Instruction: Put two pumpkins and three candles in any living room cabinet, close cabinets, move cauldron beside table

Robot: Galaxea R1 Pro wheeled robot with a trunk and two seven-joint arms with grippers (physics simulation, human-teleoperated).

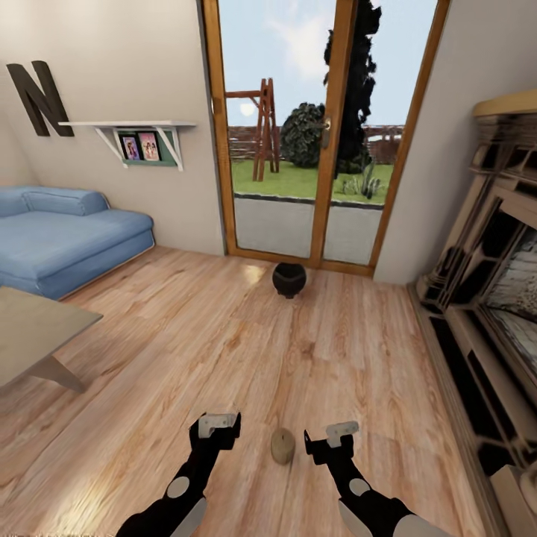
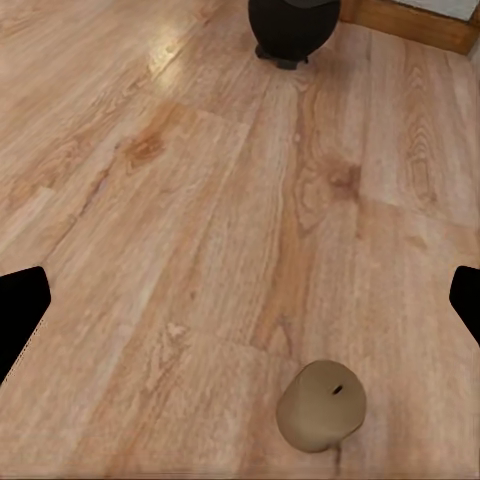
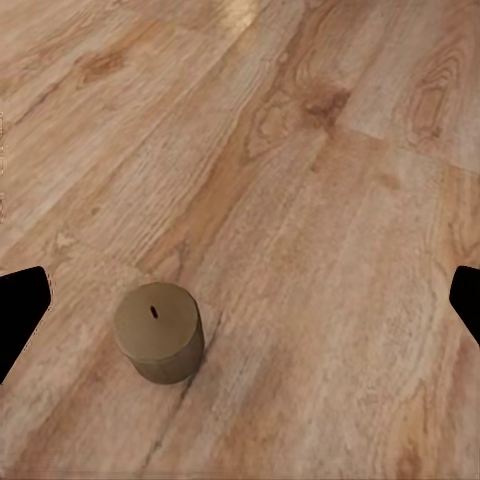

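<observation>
One tan candle [image 1: 283, 446] stands upright on the wooden floor, between my two grippers and touching neither. The left wrist view shows the candle [image 2: 322, 405] with its dark wick on top; in the right wrist view the candle [image 3: 158, 332] sits off to one side. My left gripper [image 1: 218, 425] and right gripper [image 1: 333, 436] hover low over the floor, both open and holding nothing. The black cauldron [image 1: 289, 279] rests on the floor ahead by the glass door, and the cauldron [image 2: 293, 28] also appears from the left wrist. The pale table [image 1: 33, 332] is at the left. Pumpkins and cabinet are out of view.
A blue sofa [image 1: 67, 235] lines the left wall under a shelf [image 1: 134, 130]. The ornate fireplace [image 1: 492, 283] runs along the right side. A wood-framed glass door [image 1: 317, 134] closes off the far end. Bare wooden floor [image 1: 224, 343] lies between me and the cauldron.
</observation>
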